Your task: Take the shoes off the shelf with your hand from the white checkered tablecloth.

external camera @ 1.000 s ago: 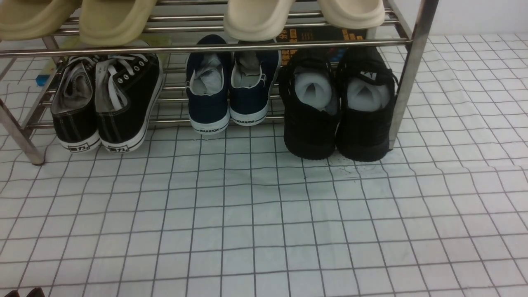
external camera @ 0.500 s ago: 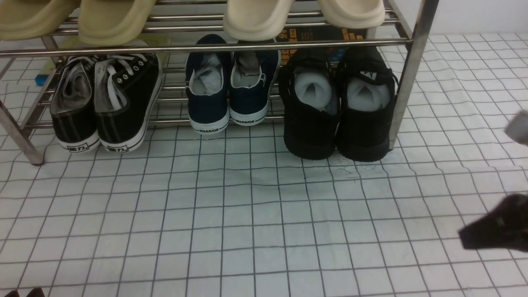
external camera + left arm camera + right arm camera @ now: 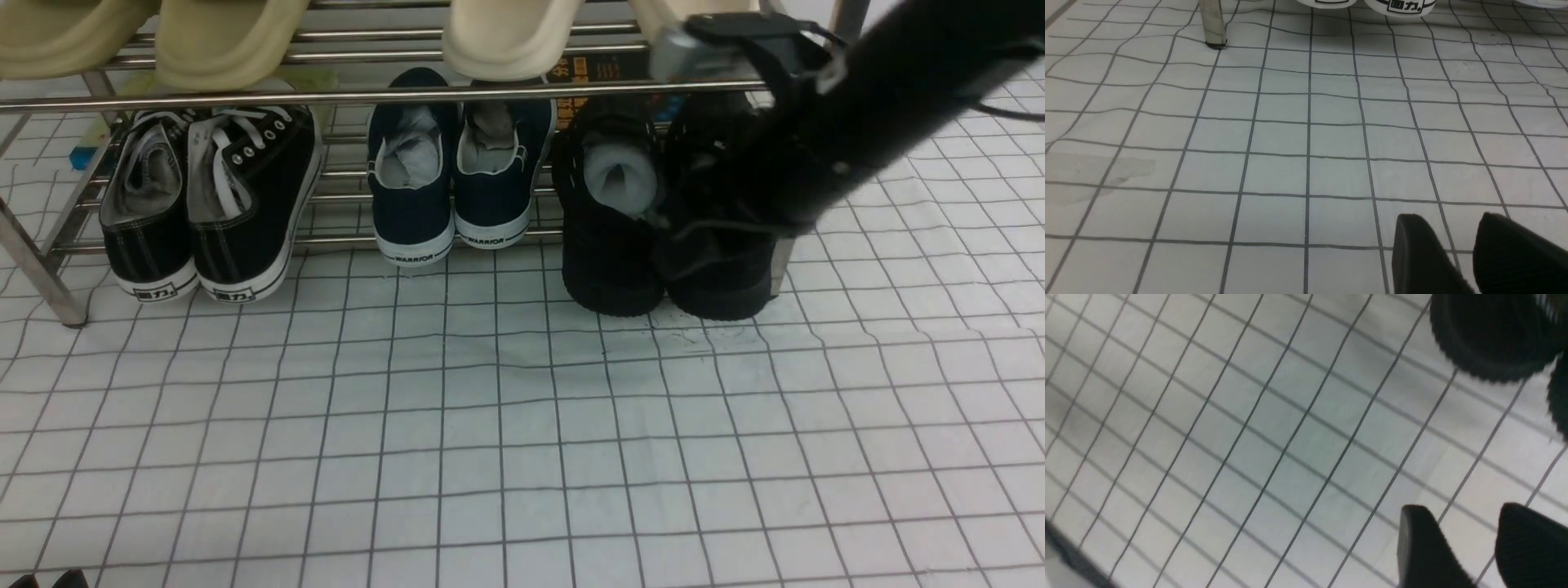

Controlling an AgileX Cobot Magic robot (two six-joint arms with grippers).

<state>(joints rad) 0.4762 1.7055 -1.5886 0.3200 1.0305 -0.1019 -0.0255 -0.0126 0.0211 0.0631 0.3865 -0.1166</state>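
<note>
The shoes, an all-black pair, stand at the right end of the shelf's (image 3: 408,94) lowest tier, heels on the white checkered tablecloth (image 3: 490,425). The left shoe (image 3: 608,245) shows its white stuffing. My right arm (image 3: 857,98), the hand, reaches in from the upper right and covers most of the right shoe (image 3: 722,286). In the right wrist view my right gripper (image 3: 1459,510) is open with only cloth between its fingers, and a black shoe heel (image 3: 1490,335) lies just ahead. My left gripper (image 3: 1449,218) hovers open over bare cloth, far from the shoes.
Black canvas sneakers with white soles (image 3: 212,212) and navy white-soled shoes (image 3: 449,188) share the lowest tier. Beige slippers (image 3: 229,41) and cream slippers (image 3: 506,33) sit on the tier above. A slanted rack leg (image 3: 41,269) stands at the left.
My right arm has swept in from the right edge of the front view up to the right black shoe, and its jaws have opened. The shoes have not moved.
</note>
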